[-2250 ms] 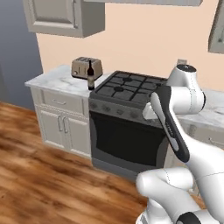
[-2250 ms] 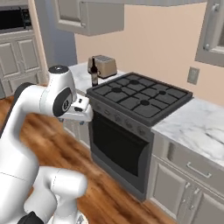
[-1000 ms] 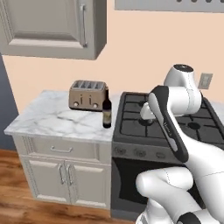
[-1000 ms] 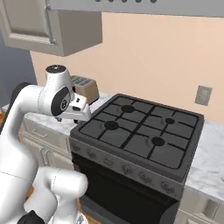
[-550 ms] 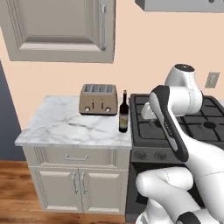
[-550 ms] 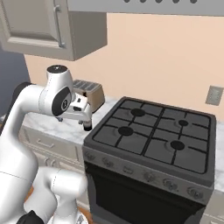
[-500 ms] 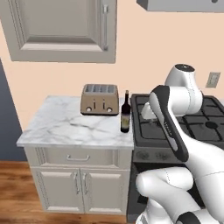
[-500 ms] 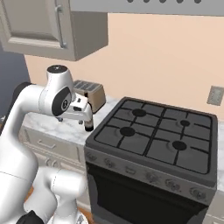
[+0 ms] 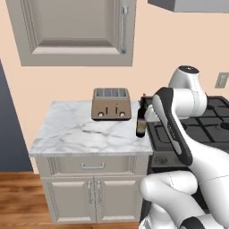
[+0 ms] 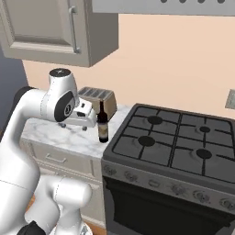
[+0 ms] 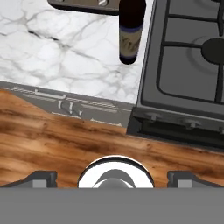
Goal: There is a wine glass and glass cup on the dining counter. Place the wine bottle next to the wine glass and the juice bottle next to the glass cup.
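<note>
Wine bottle (image 9: 141, 121) upright on a small white marble counter (image 9: 76, 134), near the counter's stove-side edge and just beside a black gas stove (image 9: 201, 129). The bottle is dark, with a slim neck and a pale label on its body. In the right base view the same wine bottle (image 10: 103, 123) stands between a toaster (image 10: 97, 102) behind it and the stove (image 10: 179, 142) to its right; bottle and toaster are close but apart.

Gripper (image 10: 84, 125), on the white arm, hangs over the floor in front of the counter, still short of the bottle, at about the height of the bottle's body. In the hand view the two dark fingertips (image 11: 40, 178) stand far apart at the bottom corners, so the jaws are spread wide and hold nothing (the gap between them frames a round white part of the robot's base, with wooden floor (image 11: 65, 135) around it). Farther up that view, the wine bottle (image 11: 130, 33) stands on the marble counter (image 11: 57, 57), beside the stove's dark grates (image 11: 192, 52).

Toaster (image 9: 111, 103), beige-brown with slots on top, sits at the back of the counter against a peach wall. A beige wall cabinet (image 9: 76, 31) hangs above, and a matching base cabinet with a drawer and two doors (image 9: 91, 197) stands below the marble top.
</note>
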Tool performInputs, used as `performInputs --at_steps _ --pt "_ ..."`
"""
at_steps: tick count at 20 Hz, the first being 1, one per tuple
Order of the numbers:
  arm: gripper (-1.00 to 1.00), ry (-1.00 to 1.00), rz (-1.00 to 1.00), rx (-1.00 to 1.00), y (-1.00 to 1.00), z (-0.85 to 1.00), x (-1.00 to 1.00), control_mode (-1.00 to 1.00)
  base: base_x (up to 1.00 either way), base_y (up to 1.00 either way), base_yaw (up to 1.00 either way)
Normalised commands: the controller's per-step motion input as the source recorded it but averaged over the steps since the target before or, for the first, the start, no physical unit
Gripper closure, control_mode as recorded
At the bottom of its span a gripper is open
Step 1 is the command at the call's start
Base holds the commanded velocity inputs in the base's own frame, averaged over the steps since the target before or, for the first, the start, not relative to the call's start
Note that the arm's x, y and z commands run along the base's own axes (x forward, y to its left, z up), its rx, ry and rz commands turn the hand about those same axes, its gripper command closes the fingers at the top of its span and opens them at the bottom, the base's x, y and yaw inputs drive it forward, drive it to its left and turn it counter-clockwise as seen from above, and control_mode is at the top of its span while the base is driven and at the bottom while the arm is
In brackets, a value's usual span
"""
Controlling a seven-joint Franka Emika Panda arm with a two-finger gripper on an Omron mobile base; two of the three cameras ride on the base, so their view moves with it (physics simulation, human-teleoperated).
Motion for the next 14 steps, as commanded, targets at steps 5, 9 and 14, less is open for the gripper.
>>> performInputs --at_steps 5,9,14 --pt "-1.0 0.0 0.0 0.0 0.0 0.0 0.0 1.0 0.2 0.38 -0.23" --pt "-1.0 0.0 0.0 0.0 0.0 0.0 0.0 1.0 0.25 0.24 -0.16" --pt "-1.0 0.0 0.0 0.0 0.0 0.0 0.0 1.0 0.43 0.19 -0.1"
